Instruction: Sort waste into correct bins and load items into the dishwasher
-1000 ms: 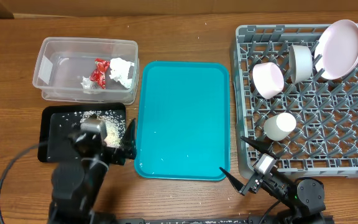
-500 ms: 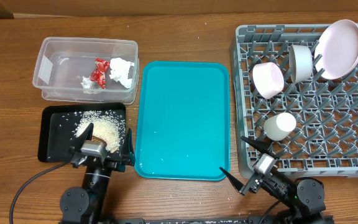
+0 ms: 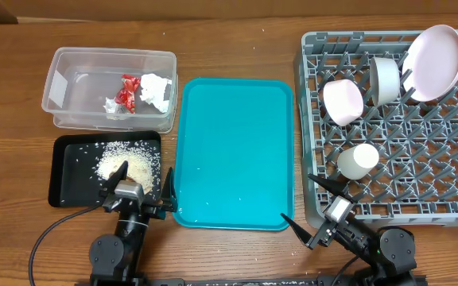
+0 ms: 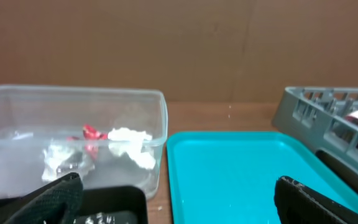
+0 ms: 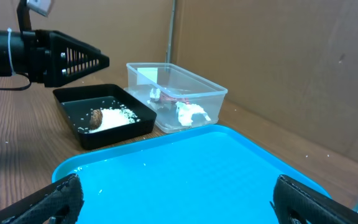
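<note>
Apparently the task was all but complete. The red wrapper [image 3: 124, 94] and the white napkin [image 3: 157, 91] lay in the clear tub [image 3: 78, 79] at far left. The rice [image 3: 130, 165] sat in the black tray [image 3: 66, 171] just nearer than the tub. The plate [image 3: 436, 62], pink bowl [image 3: 343, 103], grey-white bowl [image 3: 386, 79] and cup [image 3: 358, 160] stood in the dish rack [image 3: 428, 183] on the right. The teal tray [image 3: 233, 151] between them carried no dishes. No chopsticks could be seen. The left gripper [image 3: 136, 189], at the black tray's near edge, and the right gripper [image 3: 302, 200], at the rack's near left corner, were both spread wide and held nothing.
</note>
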`<move>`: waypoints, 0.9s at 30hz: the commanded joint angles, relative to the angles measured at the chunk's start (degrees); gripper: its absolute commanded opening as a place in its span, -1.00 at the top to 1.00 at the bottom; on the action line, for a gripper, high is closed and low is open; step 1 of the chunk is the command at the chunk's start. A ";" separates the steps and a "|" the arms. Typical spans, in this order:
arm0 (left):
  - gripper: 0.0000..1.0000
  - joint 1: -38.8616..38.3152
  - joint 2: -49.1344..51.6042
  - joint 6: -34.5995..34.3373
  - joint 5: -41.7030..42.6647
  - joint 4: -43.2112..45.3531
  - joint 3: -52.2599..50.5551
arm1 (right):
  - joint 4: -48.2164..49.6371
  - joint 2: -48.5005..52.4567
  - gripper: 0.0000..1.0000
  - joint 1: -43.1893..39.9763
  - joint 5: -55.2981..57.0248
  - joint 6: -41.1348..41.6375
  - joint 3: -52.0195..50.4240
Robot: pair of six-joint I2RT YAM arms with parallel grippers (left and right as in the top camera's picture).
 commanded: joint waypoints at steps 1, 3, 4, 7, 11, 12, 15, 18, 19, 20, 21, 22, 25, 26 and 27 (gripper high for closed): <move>-1.00 0.35 -0.72 1.03 -0.15 -3.17 -0.24 | 0.15 -0.68 -1.00 0.39 0.48 0.31 -0.59; -1.00 0.35 -0.63 1.03 -0.39 -3.67 -0.22 | 0.15 -0.68 -1.00 0.39 0.46 0.31 -0.59; -1.00 0.35 -0.63 1.03 -0.39 -3.72 -0.22 | 0.15 -0.68 -1.00 0.39 0.48 0.31 -0.59; -1.00 0.35 -0.59 1.03 -0.39 -3.69 -0.22 | 0.17 -0.68 -1.00 0.39 0.46 0.31 -0.59; -1.00 0.35 -0.59 1.03 -0.39 -3.69 -0.22 | 0.15 -0.68 -1.00 0.39 0.46 0.31 -0.59; -1.00 0.35 -0.59 1.05 -0.39 -3.69 -0.22 | 0.17 -0.68 -1.00 0.39 0.46 0.31 -0.59; -1.00 0.35 -0.59 1.03 -0.39 -3.69 -0.22 | 0.15 -0.68 -1.00 0.39 0.46 0.31 -0.59; -1.00 0.35 -0.59 1.05 -0.39 -3.69 -0.22 | 0.15 -0.68 -1.00 0.39 0.48 0.31 -0.59; -1.00 0.35 -0.59 1.03 -0.39 -3.69 -0.22 | 0.15 -0.68 -1.00 0.39 0.46 0.31 -0.59; -1.00 0.35 -0.59 1.03 -0.39 -3.69 -0.22 | 0.15 -0.68 -1.00 0.39 0.46 0.31 -0.59; -1.00 0.35 -0.59 1.03 -0.39 -3.69 -0.22 | 0.17 -0.68 -1.00 0.39 0.46 0.31 -0.59; -1.00 0.35 -0.59 1.05 -0.39 -3.69 -0.22 | 0.15 -0.68 -1.00 0.39 0.48 0.31 -0.59; -1.00 0.35 -0.59 1.03 -0.39 -3.69 -0.22 | 0.15 -0.68 -1.00 0.39 0.46 0.31 -0.59; -1.00 0.35 -0.59 1.05 -0.39 -3.69 -0.22 | 0.15 -0.68 -1.00 0.39 0.46 0.31 -0.59; -1.00 0.35 -0.59 1.03 -0.39 -3.69 -0.22 | 0.17 -0.68 -1.00 0.39 0.46 0.31 -0.59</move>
